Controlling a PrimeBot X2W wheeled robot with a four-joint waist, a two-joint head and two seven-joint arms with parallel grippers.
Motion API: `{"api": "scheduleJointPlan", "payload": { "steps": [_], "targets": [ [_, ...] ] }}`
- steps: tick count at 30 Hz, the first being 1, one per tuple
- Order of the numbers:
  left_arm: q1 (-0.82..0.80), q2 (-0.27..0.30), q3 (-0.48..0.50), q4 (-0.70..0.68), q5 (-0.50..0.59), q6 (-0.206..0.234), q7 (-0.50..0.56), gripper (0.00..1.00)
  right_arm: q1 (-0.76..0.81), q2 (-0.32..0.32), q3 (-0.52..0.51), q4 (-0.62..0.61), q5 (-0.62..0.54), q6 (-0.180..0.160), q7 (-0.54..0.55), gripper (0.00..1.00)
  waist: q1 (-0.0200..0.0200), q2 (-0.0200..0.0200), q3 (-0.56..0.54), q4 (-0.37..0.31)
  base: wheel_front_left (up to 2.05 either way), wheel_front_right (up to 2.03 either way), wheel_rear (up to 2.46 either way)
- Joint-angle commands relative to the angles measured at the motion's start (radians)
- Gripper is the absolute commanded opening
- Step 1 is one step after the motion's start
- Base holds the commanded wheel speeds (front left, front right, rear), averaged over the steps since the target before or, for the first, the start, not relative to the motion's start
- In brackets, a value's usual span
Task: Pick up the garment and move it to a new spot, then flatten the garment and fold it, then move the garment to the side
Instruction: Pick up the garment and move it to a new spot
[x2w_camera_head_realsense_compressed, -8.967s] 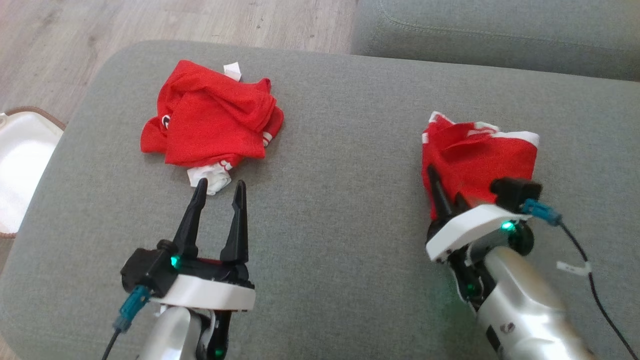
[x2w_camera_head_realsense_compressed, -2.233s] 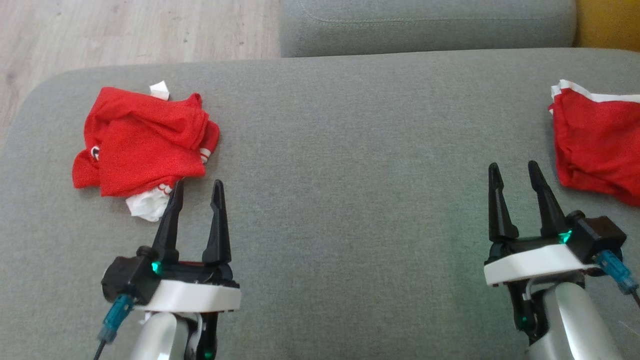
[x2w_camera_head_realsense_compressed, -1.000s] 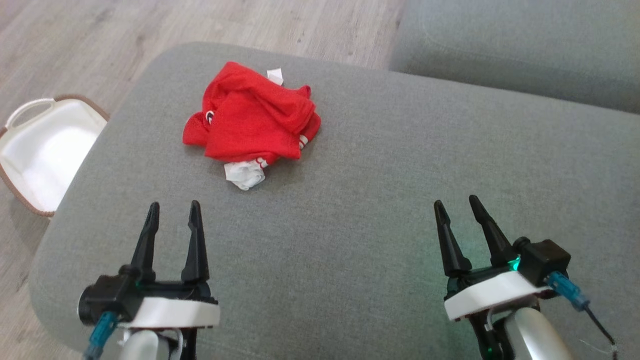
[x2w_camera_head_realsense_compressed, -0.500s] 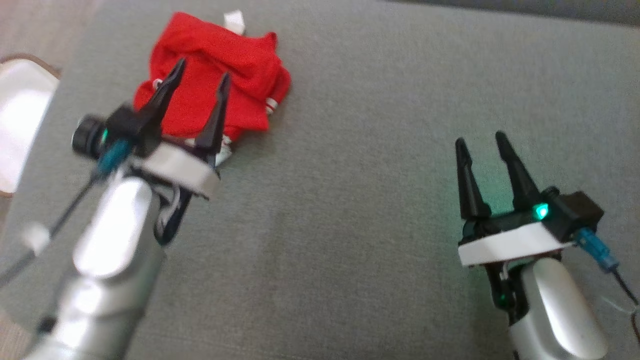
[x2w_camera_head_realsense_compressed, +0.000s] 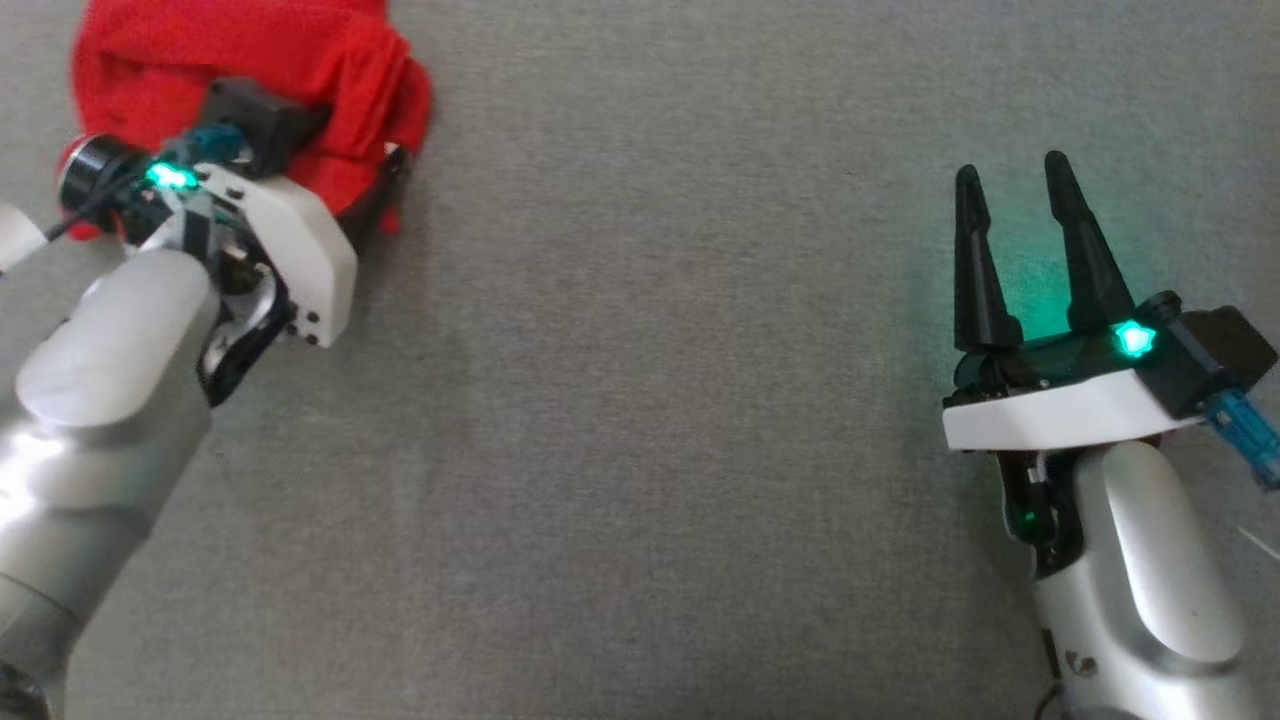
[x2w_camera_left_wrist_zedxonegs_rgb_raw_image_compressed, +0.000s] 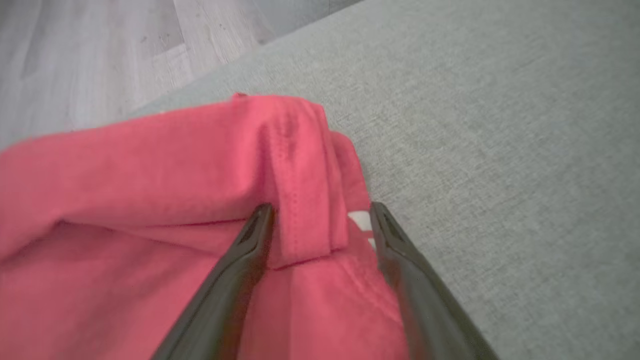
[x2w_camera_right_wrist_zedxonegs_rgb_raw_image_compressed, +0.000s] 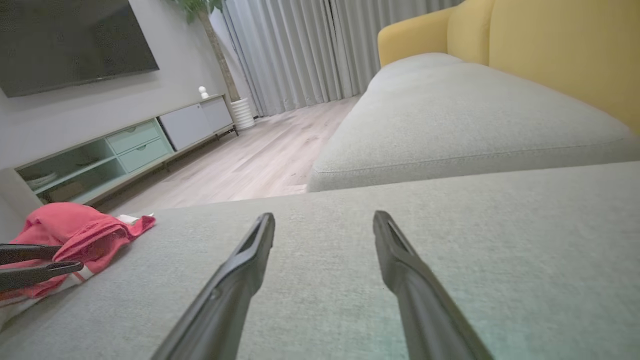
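Red soft-cloth garment (x2w_camera_left_wrist_zedxonegs_rgb_raw_image_compressed: 150, 165), white-trimmed, lies bunched near the far left corner of the grey fabric cushion (x2w_camera_head_realsense_compressed: 650, 400). Left gripper (x2w_camera_left_wrist_zedxonegs_rgb_raw_image_compressed: 320, 220), spread wide, straddles a raised fold (x2w_camera_left_wrist_zedxonegs_rgb_raw_image_compressed: 305, 190); likely light and limp, best pinched there. Right gripper (x2w_camera_head_realsense_compressed: 1010, 170) hovers unclenched, empty.

Found open passage across the broad grey woven-fabric seat cushion (x2w_camera_head_realsense_compressed: 640, 400), bare through the middle and right. Met one obstruction at far left: a crumpled red cloth garment (x2w_camera_head_realsense_compressed: 320, 50) heaped on the cushion, one raised fold standing between the spread dark fingers of the left gripper (x2w_camera_left_wrist_zedxonegs_rgb_raw_image_compressed: 320, 207). Showed clear room around the right gripper (x2w_camera_head_realsense_compressed: 1010, 165), jaws apart over bare fabric, well apart from the heap. Bounded beyond by a second grey cushion (x2w_camera_right_wrist_zedxonegs_rgb_raw_image_compressed: 450, 115) and a yellow upholstered sofa back (x2w_camera_right_wrist_zedxonegs_rgb_raw_image_compressed: 550, 50).
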Motion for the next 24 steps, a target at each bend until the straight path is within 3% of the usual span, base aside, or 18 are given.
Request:
{"api": "scheduleJointPlan", "payload": {
  "steps": [1, 2, 3, 13, 18, 24],
  "targets": [
    [-0.059, 0.062, 0.023, 0.007, -0.03, 0.002, -0.006, 1.0, -0.02, 0.002, 0.017, -0.041, 0.004, -0.001, -0.011, 1.0, -0.0002, 0.0, 0.024, -0.03, 0.0, 0.0, 0.0],
    [-0.063, 0.063, 0.014, 0.019, -0.047, 0.002, -0.012, 0.53, -0.02, 0.002, 0.017, -0.042, 0.005, -0.001, -0.011, 1.0, -0.0002, 0.0, 0.023, -0.035, 0.0, 0.0, 0.0],
    [-0.065, 0.062, 0.004, 0.023, -0.064, 0.002, -0.024, 0.0, -0.02, 0.002, 0.015, -0.042, 0.006, -0.001, -0.011, 1.0, -0.0002, 0.0, 0.021, -0.039, 0.0, 0.0, 0.0],
    [-0.085, 0.028, 0.039, -0.011, -0.152, 0.002, -0.383, 0.0, -0.006, 0.002, 0.015, -0.02, 0.026, -0.001, -0.011, 1.0, -0.0002, 0.0, -0.064, -0.064, 0.0, 0.0, 0.0],
    [-0.077, 0.004, 0.067, -0.085, -0.148, 0.002, -0.433, 0.0, 0.007, 0.002, 0.017, -0.01, 0.035, -0.001, -0.011, 1.0, -0.0002, 0.0, -0.107, -0.072, 0.0, 0.0, 0.0],
    [-0.032, -0.067, 0.085, -0.233, -0.129, 0.025, -0.445, 0.0, 0.017, 0.002, 0.03, -0.004, 0.053, -0.001, -0.011, 1.0, -0.0002, 0.0, -0.148, -0.111, 0.0, 0.0, 0.0]
  ]
}}
